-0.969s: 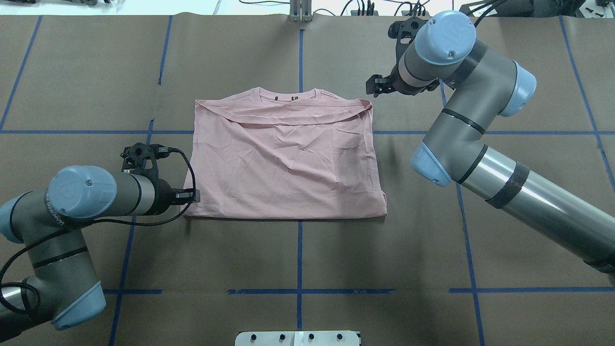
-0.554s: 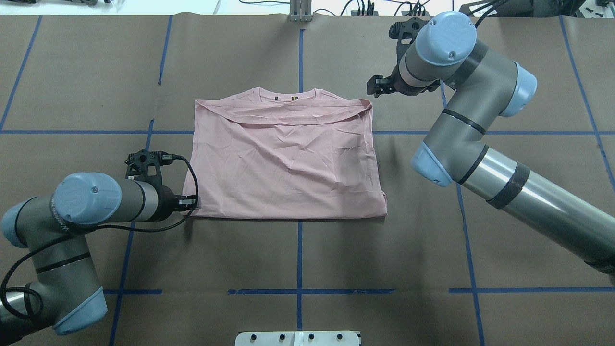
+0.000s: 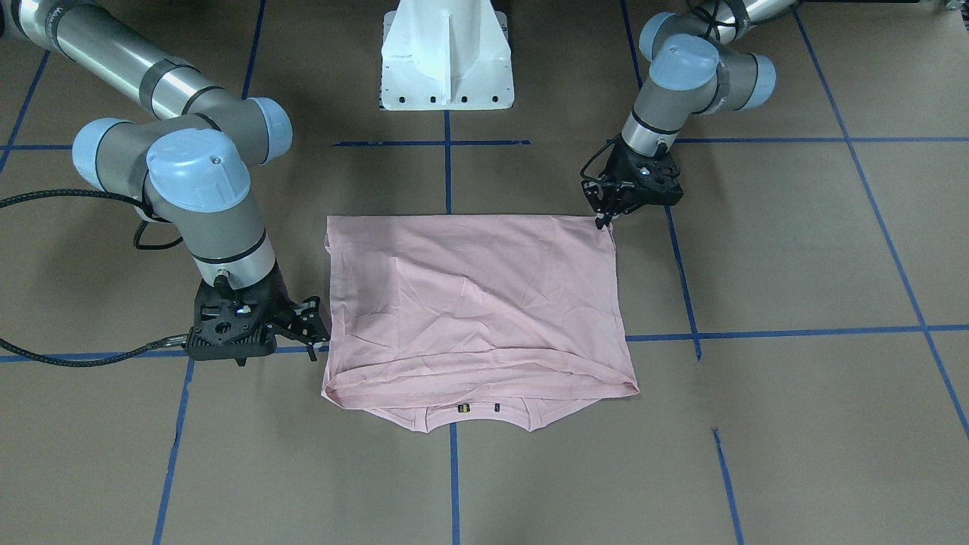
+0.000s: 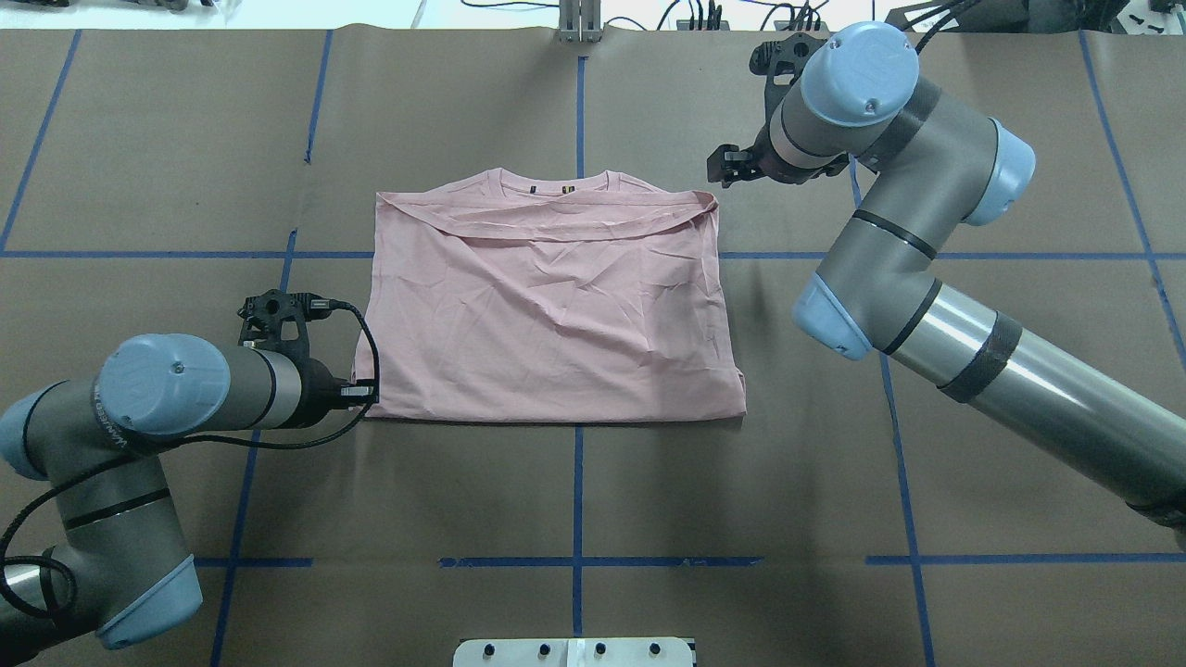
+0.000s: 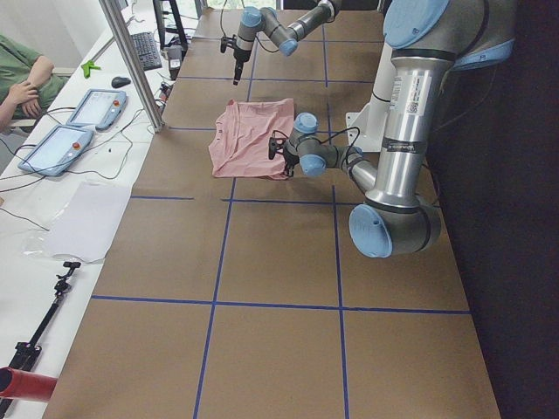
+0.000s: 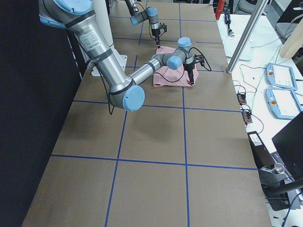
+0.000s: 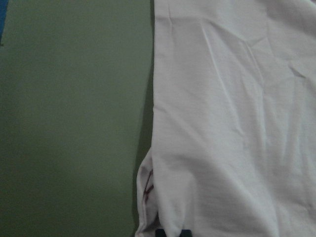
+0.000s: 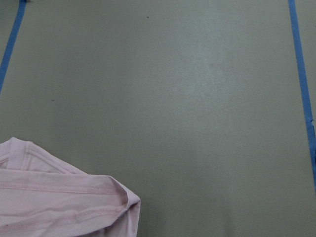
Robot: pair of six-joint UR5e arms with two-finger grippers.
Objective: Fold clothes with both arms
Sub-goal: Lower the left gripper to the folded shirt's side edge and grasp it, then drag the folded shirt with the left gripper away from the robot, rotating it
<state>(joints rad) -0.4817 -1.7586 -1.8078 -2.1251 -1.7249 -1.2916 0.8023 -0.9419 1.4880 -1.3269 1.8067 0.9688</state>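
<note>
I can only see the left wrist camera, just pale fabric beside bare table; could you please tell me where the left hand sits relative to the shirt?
Observer: The left hand is at the T-shirt's corner nearest the robot, on the robot's left; it is shut.
Operator: Thanks. And the right hand?
Observer: The right hand is clear of the fabric, near the corner by the collar on the robot's right side, and looks open.
Operator: How does the shirt lie?
Observer: Flat, plain side up, with a folded band just short of that collar.
</note>
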